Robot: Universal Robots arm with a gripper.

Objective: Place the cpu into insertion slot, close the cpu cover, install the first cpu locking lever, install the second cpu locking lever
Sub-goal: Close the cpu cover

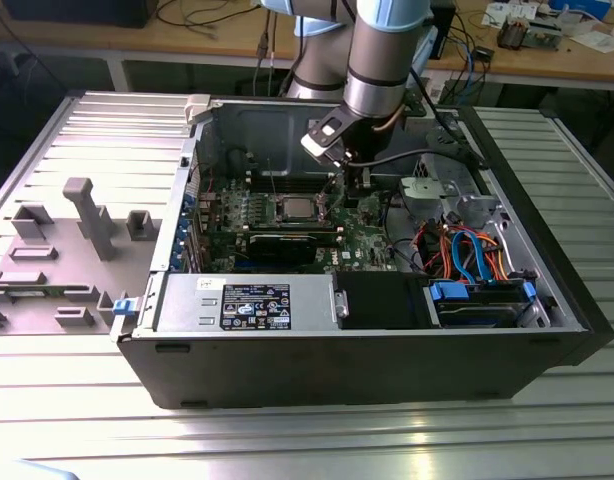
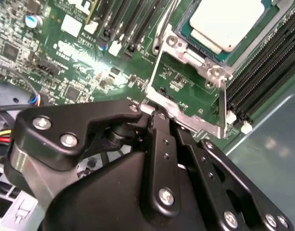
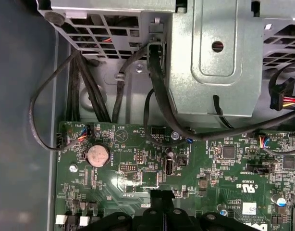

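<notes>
Firmly pinches one rail of the cpu cover (image 2: 221, 106) with the black fingers of the gripper (image 2: 159, 115), pressed together on the sheet-metal edge, as seen in the second wrist view. Holds that cover swung open on its hinge, clear of the chip, with green motherboard (image 2: 90, 62) visible through its square window. Leaves the cpu (image 2: 227, 21) uncovered, lying flat in the insertion slot (image 2: 186, 52) just past the hinge, silvery top up. Sits close beside long black memory slots (image 2: 263, 72) running along the socket.

Hangs from the arm (image 1: 382, 60) down into the open computer case (image 1: 337, 370), over the middle of the board and just to the exterior view's right of the chip. Faces, in the first wrist view, a grey drive cage (image 3: 219, 62) at the board's edge, with black cables (image 3: 152, 96) trailing from it down to the board and a round coin cell (image 3: 98, 155) near the corner.

Further out: a labelled power supply (image 1: 247, 305) along the case's near wall, and blue and orange wiring toward the exterior view's right. Rests, case and all, on a ribbed metal table (image 1: 287, 440), with a grey tray (image 1: 77, 230) of moulded fixtures at the exterior view's left.
</notes>
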